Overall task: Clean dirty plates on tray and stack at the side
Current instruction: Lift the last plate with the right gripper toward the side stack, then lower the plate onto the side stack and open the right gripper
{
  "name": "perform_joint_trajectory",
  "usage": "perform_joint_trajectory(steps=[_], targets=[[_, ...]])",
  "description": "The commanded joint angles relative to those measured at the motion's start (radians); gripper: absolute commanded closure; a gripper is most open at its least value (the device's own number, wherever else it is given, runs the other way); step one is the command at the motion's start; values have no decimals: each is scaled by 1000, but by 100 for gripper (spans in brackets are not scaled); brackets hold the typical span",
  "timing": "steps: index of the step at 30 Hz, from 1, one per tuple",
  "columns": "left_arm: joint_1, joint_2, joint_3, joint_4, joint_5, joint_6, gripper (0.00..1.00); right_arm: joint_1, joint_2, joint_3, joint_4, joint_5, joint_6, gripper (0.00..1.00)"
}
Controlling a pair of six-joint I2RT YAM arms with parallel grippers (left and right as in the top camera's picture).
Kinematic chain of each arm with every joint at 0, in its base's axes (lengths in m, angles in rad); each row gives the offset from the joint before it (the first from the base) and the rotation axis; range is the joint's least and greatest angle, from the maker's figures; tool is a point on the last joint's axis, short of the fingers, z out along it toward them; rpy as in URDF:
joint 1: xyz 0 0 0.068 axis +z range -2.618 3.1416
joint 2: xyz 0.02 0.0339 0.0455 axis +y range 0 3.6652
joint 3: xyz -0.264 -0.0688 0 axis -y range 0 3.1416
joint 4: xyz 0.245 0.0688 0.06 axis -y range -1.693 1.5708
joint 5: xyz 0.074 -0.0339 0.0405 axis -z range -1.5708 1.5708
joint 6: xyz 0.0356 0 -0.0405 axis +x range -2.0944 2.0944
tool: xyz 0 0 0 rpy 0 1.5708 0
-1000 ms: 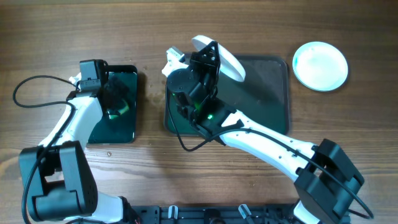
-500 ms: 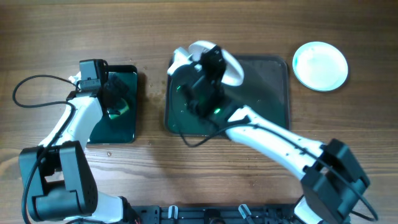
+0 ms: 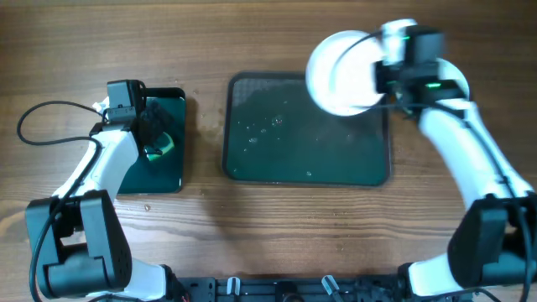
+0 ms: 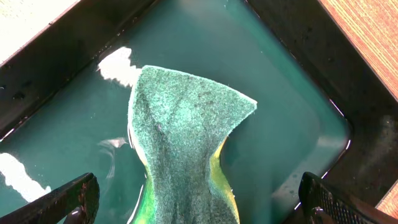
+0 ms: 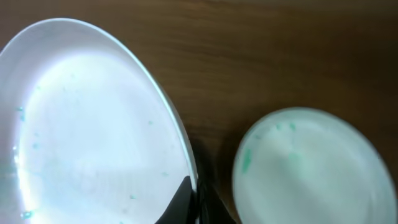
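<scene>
My right gripper (image 3: 386,74) is shut on the rim of a white plate (image 3: 342,71) and holds it tilted above the back right corner of the dark tray (image 3: 306,164). In the right wrist view the held plate (image 5: 87,124) fills the left, with the jaws (image 5: 196,202) pinching its edge. A second white plate (image 5: 311,168) with faint green specks lies on the wood below; my arm hides part of it in the overhead view. A third plate is not in view. The tray holds only water drops. My left gripper (image 3: 155,134) is open around the green sponge (image 4: 186,137).
The small black tray (image 3: 155,172) with green liquid stands left of the big tray, with the sponge (image 3: 159,147) lying in it. A black cable (image 3: 38,126) loops on the table at the far left.
My right gripper has lifted the plate off the tray's left part and carried it right, to above the tray's back right corner near the side plate. The left arm has not moved.
</scene>
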Motion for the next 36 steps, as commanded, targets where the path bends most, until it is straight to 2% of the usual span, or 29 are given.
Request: perform_joint_trajectory(steps=[1,9,16,18,23,25,30,33,34,35,36], targets=[[2,-18,-4,2,-13,2,0,-208,-12,1,3,-245,182,96],[2,-18,-4,3,-13,2,0,-506,64,-84,62,-241,312,96],[2,-18,-4,3,-13,2,0,-518,188,-92,140,-196,350,96],[2,-18,-4,2,-13,2,0,-518,218,-92,169,-198,357,90],[2,-18,-4,3,-13,2,0,-518,240,-92,189,-214,353,89],[2,-18,-4,3,-13,2,0,-518,239,-92,194,-222,353,78],[2,-18,-4,3,-13,1,0,-518,220,-92,167,-319,339,60],[2,-18,-4,3,-13,1,0,-518,171,-92,121,-332,410,46],[2,-18,-4,3,-13,2,0,-518,138,-92,97,-332,419,29],[2,-18,-4,3,-13,2,0,-518,110,-92,77,-332,420,0],[2,-18,-4,3,-13,1,0,-518,70,-92,51,-332,419,0]])
